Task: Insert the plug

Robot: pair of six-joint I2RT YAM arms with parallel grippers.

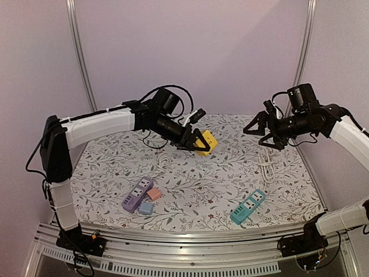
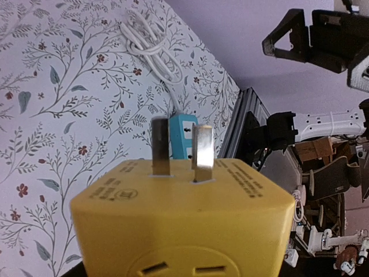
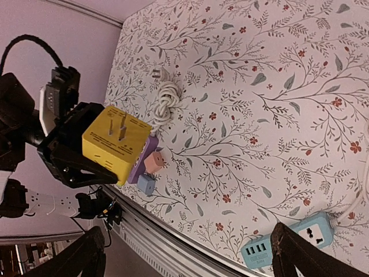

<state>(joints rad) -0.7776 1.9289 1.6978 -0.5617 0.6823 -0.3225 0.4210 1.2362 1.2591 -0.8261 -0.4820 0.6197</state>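
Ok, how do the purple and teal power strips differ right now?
The purple strip lies front-left, the teal strip front-right. A pink cube and a blue cube sit beside the purple strip; nothing sits beside the teal strip. Both lie flat, sockets up, angled alike.

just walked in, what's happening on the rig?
The left pincer holds a yellow cube plug adapter in the air above the table, its prongs in no socket yet. The right pincer hangs open and empty at the right. A purple power strip and a teal power strip lie on the table near the front.
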